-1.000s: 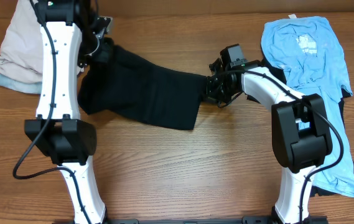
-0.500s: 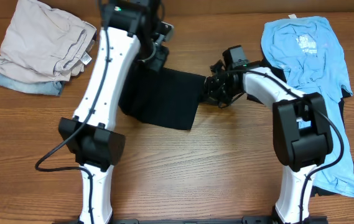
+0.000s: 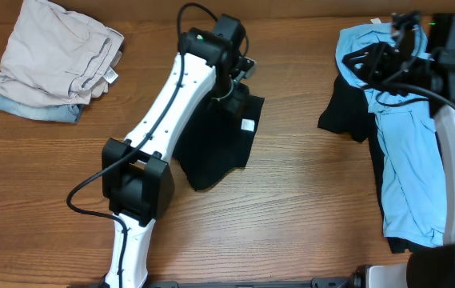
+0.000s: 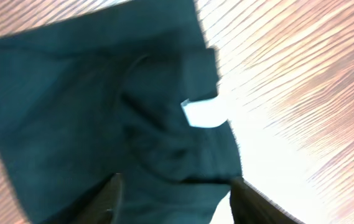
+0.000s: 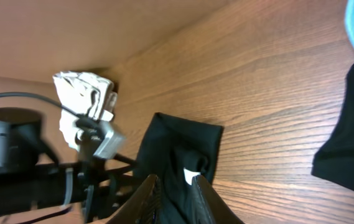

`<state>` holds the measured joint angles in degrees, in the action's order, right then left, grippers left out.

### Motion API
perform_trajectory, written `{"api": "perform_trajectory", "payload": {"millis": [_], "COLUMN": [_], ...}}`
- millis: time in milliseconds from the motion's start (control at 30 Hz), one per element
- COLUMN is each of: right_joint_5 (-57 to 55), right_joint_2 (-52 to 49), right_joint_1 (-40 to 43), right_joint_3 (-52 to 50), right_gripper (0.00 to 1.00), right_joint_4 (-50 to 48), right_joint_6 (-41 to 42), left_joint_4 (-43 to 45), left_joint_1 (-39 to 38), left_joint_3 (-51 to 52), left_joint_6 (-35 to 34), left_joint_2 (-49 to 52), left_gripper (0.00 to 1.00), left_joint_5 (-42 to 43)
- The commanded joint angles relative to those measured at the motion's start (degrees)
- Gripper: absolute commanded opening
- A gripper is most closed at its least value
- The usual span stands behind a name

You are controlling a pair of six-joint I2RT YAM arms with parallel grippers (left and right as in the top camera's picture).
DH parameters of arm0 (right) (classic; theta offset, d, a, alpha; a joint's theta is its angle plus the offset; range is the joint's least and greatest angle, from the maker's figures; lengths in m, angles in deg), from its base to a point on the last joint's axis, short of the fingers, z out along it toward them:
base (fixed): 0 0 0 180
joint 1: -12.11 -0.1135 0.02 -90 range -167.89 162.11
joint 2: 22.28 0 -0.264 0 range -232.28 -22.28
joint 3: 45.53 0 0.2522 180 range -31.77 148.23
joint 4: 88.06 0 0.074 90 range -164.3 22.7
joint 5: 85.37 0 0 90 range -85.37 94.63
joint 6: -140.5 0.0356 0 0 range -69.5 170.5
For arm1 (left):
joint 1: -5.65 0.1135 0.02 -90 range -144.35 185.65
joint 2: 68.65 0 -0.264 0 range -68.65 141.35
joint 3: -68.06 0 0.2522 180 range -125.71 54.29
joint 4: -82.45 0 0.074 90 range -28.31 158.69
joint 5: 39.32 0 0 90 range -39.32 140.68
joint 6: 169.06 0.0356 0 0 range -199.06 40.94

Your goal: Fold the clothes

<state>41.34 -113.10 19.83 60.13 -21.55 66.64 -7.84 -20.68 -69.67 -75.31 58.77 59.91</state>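
Clothes [image 3: 211,156] lie in three spots on a brown wood-grain table [image 3: 291,232]. In the right wrist view we see a plain tan wall [image 5: 71,31] past the table's far edge.

In the middle of the table lies a black garment [image 3: 225,136], bunched and partly folded. Its small white tag [image 3: 249,125] faces up near its right edge. The left arm reaches across from the near side and ends above the top of this garment.

The left wrist view is blurred. In it the left gripper [image 4: 177,182] has its fingers [image 4: 111,199] spread wide, with the black cloth and tag below them. We see nothing pinched between them.

At the far left corner a beige garment [image 3: 51,52] sits crumpled on top of a pale blue garment [image 3: 39,110], of which only an edge shows. This pile is well apart from the black garment.

On the right a light blue T-shirt [image 3: 407,168] runs from the far edge toward the near edge. It lies over a second black piece [image 3: 347,116], which sticks out at its left side.

The right arm is raised above the top of the T-shirt. The right gripper [image 5: 177,182] shows only a narrow gap between its fingertips. That gap is empty, and through it we see the table and the black garment far off.
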Motion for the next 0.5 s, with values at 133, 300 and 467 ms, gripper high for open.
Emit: {"api": "perform_trajectory", "payload": {"millis": [133,300,467], "right_joint_5": [-2.0,-8.0,-10.0], "right_joint_2": [-2.2,-3.0,-4.1], "right_joint_1": [-2.6,-7.1,-9.9], "right_joint_3": [-0.9,-2.9,-4.7], "right_gripper": [0.32,0.47,0.56], "right_joint_4": [4.1,5.5,5.5], "right_joint_6": [-3.1,-3.1,-2.5], "left_joint_4": [-3.1,-10.9,-16.2], "left_joint_1": [2.3,7.5,9.5], "left_joint_3": [-9.4,-18.5,-19.6], "left_joint_6": [-2.3,2.5,8.2], "left_joint_2": [-1.1,-1.1,-1.1], "left_gripper": [0.84,0.94,0.96], "left_joint_5": [2.1,3.0,3.1]}}
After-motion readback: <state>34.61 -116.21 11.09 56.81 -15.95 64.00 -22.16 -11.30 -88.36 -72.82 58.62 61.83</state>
